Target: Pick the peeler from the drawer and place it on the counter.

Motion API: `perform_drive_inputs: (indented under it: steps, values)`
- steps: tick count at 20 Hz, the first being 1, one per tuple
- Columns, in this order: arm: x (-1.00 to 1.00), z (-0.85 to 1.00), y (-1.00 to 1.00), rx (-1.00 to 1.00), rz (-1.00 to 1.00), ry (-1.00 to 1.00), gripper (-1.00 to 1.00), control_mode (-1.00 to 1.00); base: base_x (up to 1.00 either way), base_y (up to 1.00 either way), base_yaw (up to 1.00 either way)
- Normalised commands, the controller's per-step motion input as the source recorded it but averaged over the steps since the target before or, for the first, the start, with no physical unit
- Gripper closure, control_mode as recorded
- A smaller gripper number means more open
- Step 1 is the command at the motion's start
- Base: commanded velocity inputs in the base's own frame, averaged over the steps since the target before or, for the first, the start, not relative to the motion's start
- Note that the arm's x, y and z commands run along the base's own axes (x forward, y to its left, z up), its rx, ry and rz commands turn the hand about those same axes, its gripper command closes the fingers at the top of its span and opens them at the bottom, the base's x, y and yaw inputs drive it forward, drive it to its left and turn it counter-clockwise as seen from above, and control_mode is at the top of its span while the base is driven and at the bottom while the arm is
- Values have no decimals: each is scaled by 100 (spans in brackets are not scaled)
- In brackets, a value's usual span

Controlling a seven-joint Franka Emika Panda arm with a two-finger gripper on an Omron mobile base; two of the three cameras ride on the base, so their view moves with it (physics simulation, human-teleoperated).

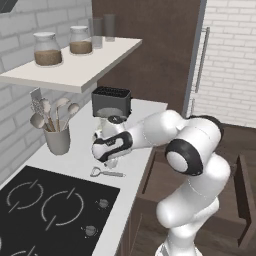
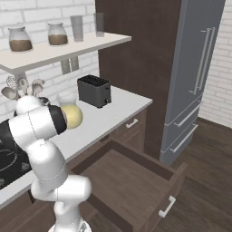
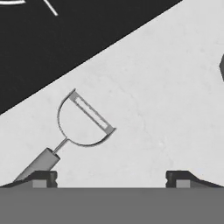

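Observation:
The peeler (image 1: 107,173) lies flat on the counter (image 1: 82,152), just beside the right edge of the black cooktop (image 1: 50,210). In the hand view the peeler's (image 3: 92,114) looped head rests on the pale counter (image 3: 166,87), and its handle runs down toward the left fingertip. My gripper (image 3: 113,179) hovers just above it, open, with nothing between the fingers. In the left base view the gripper (image 1: 111,161) points down over the peeler. The drawer (image 2: 168,199) stands pulled out below the counter (image 2: 104,118), and its dark wooden floor looks bare.
A black toaster (image 1: 111,102) stands at the counter's far end, and a grey crock of pale spoons (image 1: 57,140) stands by the wall. A white shelf (image 1: 75,70) with jars hangs above. A tall grey fridge (image 2: 195,77) stands to the right.

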Motion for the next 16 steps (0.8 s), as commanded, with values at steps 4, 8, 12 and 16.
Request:
perform_drive_inputs:
  steps: [4, 8, 12, 16]
  values:
    - [-9, 94, -9, 13, 14, -10, -100, -100, 0, 0, 0]
    - [-44, 93, -77, 11, 0, -1, -100, -100, 0, 0, 0]
    - [-25, 99, -90, 3, -8, 6, -100, -100, 0, 0, 0]
    - [-14, 92, -100, 0, -25, 21, -100, -100, 0, 0, 0]
